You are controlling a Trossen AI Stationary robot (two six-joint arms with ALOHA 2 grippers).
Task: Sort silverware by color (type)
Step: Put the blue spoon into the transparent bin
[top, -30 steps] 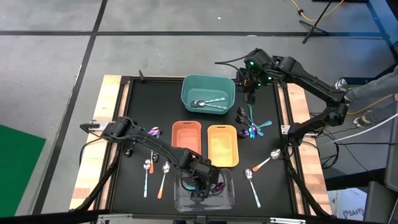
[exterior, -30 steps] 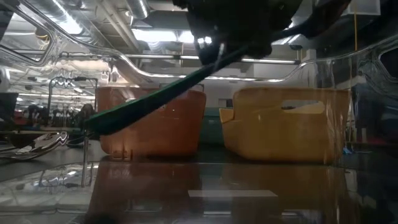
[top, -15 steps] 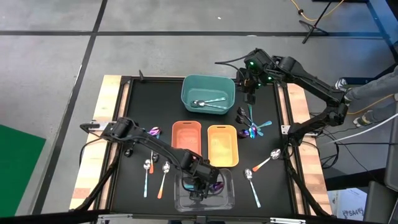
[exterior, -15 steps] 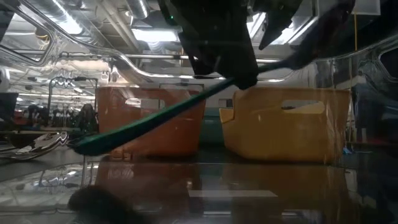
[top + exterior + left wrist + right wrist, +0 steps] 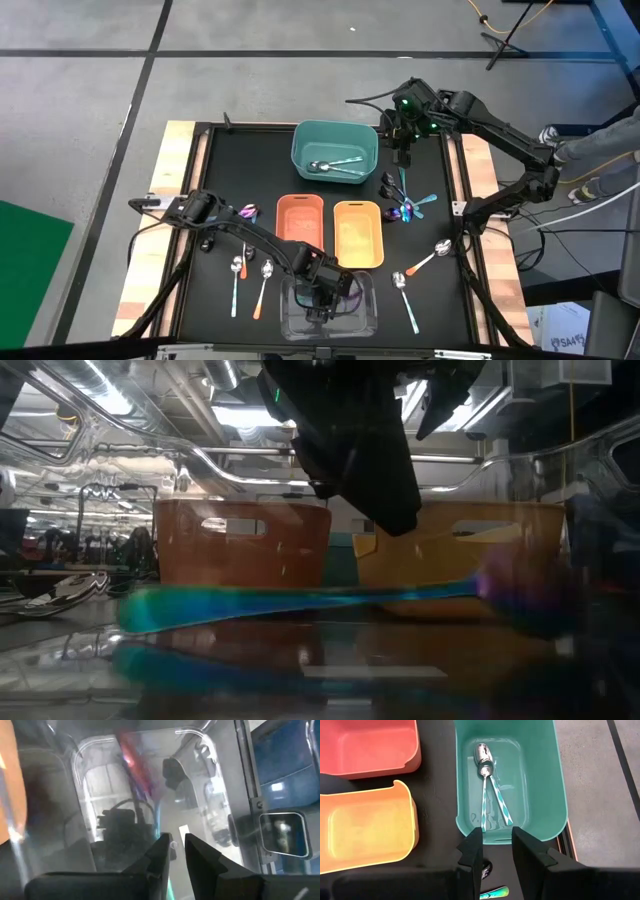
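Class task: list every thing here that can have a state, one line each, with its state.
Left tool: over the clear bin, fingers slightly apart.
Iridescent spoon: lying flat in the clear bin, released.
Right tool: open, empty, beside the teal bin.
Teal bin: holds two teal-handled spoons.

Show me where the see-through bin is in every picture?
High view: clear bin at the bottom middle, under the left gripper.
Low view: camera looks through its walls.
Left wrist view: fills the middle.
Right wrist view: not in it.
Shared landmark: the orange bin beside it.
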